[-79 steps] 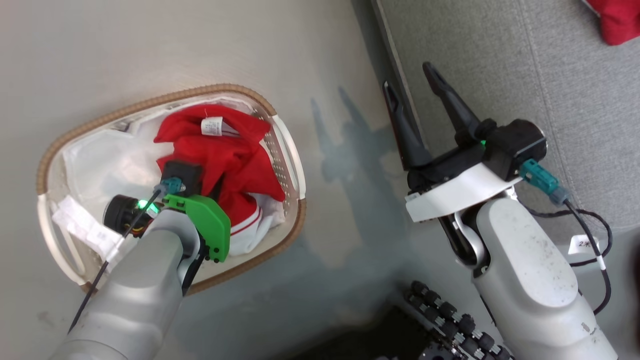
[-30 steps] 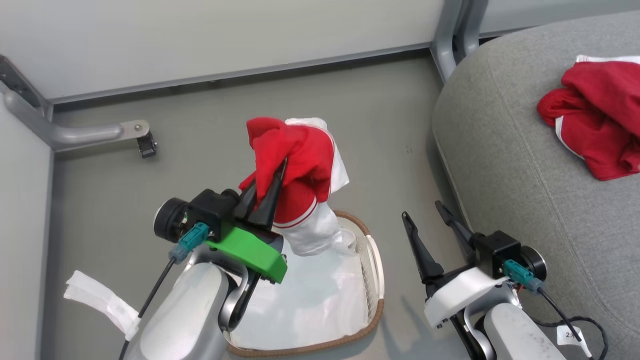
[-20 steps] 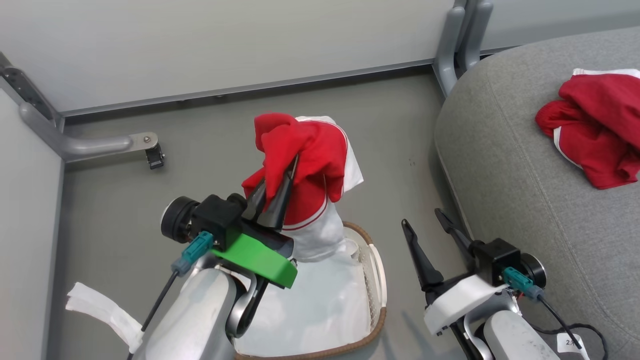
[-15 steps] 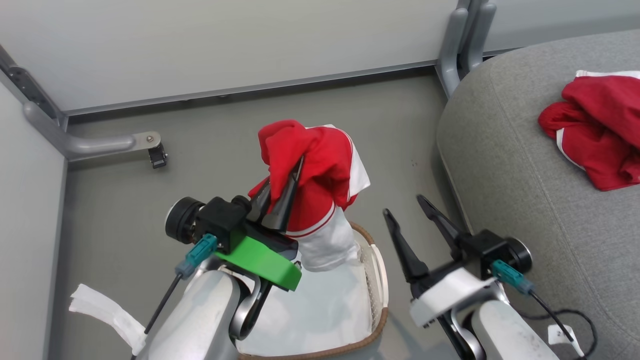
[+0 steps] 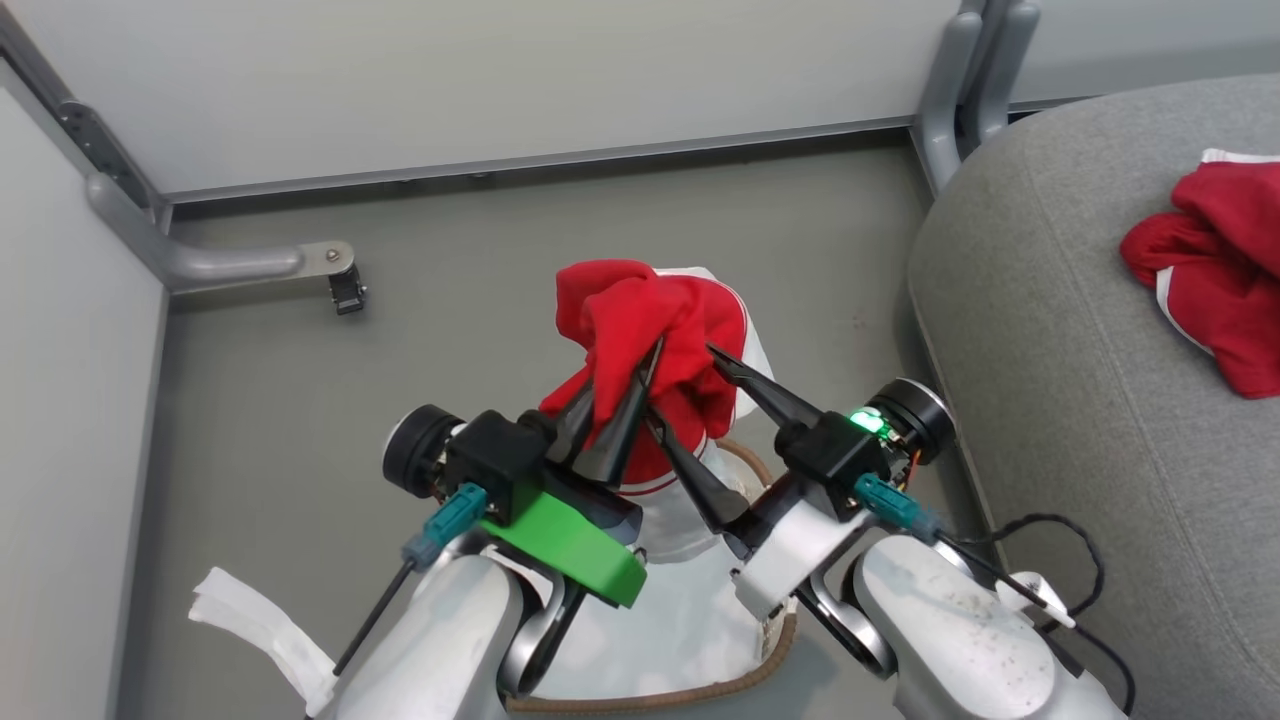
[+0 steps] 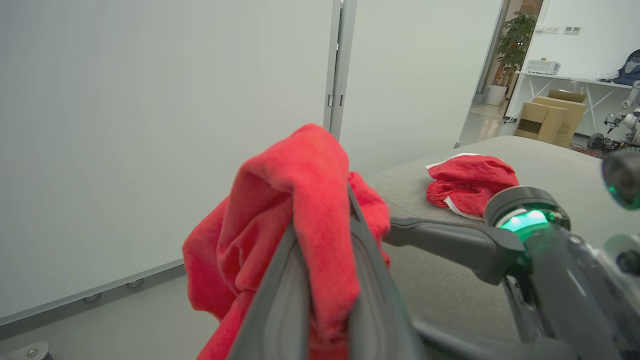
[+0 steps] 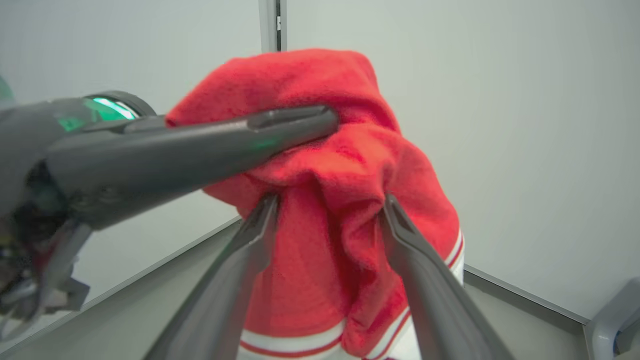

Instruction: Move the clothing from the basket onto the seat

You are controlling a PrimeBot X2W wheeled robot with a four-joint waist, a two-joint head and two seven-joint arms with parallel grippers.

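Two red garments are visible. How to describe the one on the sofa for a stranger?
Find the large grey sofa on the right of the head view. At the picture's right edge lies a crumpled red garment with white trim. Unlike the other red garment, held up by the left gripper, it rests free on the cushion.

Grey floor point(image 5: 480, 260), white wall panels point(image 5: 500, 80), cardboard boxes point(image 6: 547, 112), potted plant point(image 6: 510, 50)
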